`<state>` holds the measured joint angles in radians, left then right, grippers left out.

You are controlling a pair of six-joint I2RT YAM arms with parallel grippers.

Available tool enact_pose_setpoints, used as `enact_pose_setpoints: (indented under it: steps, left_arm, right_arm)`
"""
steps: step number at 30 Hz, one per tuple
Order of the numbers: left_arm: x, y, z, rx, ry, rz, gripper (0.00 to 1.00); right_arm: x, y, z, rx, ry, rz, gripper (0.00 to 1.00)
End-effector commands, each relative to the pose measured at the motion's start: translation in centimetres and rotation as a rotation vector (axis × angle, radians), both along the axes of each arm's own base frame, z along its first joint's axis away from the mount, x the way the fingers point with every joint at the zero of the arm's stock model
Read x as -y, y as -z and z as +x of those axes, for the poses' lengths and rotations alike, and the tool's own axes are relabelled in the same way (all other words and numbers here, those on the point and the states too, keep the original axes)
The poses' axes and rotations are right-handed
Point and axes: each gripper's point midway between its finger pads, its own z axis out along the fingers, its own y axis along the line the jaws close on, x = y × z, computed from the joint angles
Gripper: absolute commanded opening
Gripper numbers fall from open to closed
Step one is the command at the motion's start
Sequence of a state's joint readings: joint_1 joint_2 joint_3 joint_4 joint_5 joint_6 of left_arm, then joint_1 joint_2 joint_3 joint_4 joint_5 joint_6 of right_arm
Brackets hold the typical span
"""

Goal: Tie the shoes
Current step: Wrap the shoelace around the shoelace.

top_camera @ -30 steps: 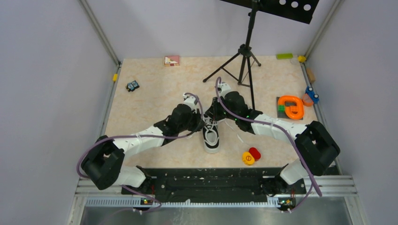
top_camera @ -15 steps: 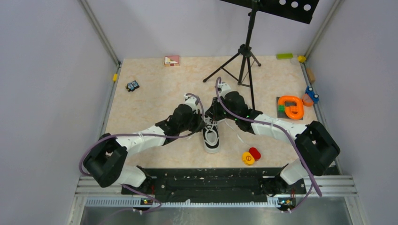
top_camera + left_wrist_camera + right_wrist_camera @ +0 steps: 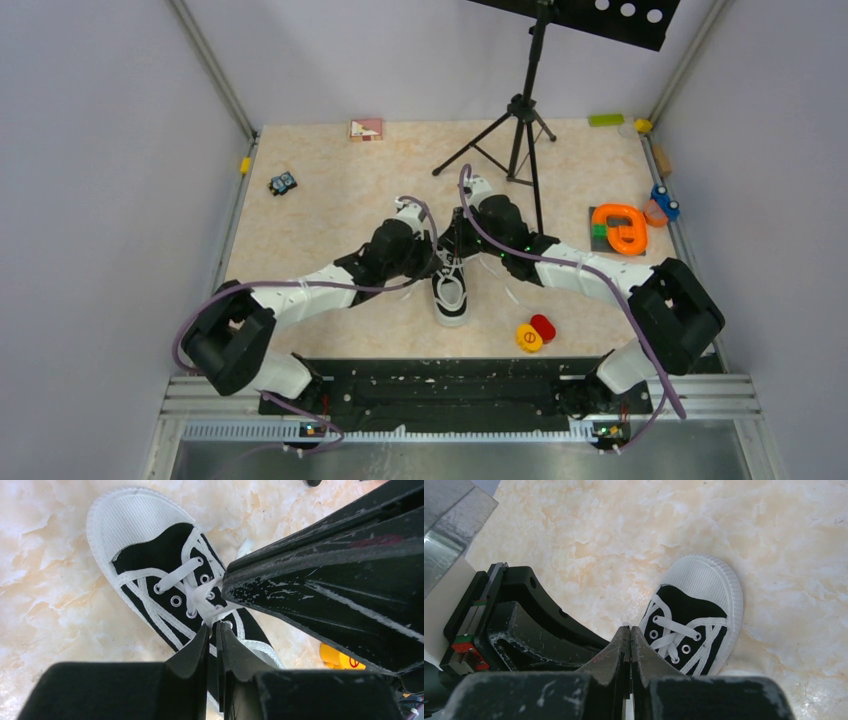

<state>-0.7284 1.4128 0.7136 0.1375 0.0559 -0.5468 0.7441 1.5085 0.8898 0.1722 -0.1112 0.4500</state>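
From above, the black sneaker (image 3: pixel 451 290) lies on the table (image 3: pixel 330 200), toe toward 12 o'clock, with the left gripper (image 3: pixel 437 253) and right gripper (image 3: pixel 459 246) meeting over its 12 o'clock end. The left wrist view shows the left fingers (image 3: pixel 197 650) pinched together on a white lace (image 3: pixel 206 609). The right wrist view shows the right fingers (image 3: pixel 616 652) pressed together, the sneaker at their 3 o'clock.
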Motion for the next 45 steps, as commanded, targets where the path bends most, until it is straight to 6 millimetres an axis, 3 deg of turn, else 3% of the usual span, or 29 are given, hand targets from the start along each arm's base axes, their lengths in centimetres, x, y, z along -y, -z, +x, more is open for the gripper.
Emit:
enact_pose_setpoints:
  steps: [1,12,27,34,40,43,44,45]
  left_arm:
    - [1.53,-2.47,1.17,0.064,0.019,-0.055,0.17]
    - [1.67,-2.24,1.38,0.063,0.017,-0.051,0.30]
    - [2.01,-2.37,1.67,0.064,0.016,-0.061,0.30]
    - [2.13,-2.03,1.68,0.056,0.017,-0.062,0.25]
    - [1.98,-2.23,1.80,0.064,0.005,-0.063,0.00]
    - [2.18,-2.26,1.73,0.063,0.015,-0.069,0.00]
    - [2.25,-2.13,1.62,0.059,0.023,-0.069,0.00]
    - [2.29,-2.08,1.53,0.058,0.029,-0.070,0.00]
  right_arm:
    - [-0.87,-1.87,0.05,0.045,-0.014,0.050,0.00]
    - [-0.95,-1.88,0.03,0.044,-0.017,0.050,0.00]
    - [-0.99,-1.98,0.02,0.045,-0.020,0.049,0.00]
    - [-0.98,-2.07,0.06,0.046,-0.018,0.048,0.00]
    - [-0.93,-2.05,-0.03,0.044,-0.020,0.046,0.00]
    - [-0.90,-2.17,-0.15,0.036,-0.020,0.047,0.00]
    - [-0.83,-2.27,-0.12,0.030,-0.013,0.045,0.05]
    - [-0.61,-2.43,-0.02,0.026,0.002,0.038,0.16]
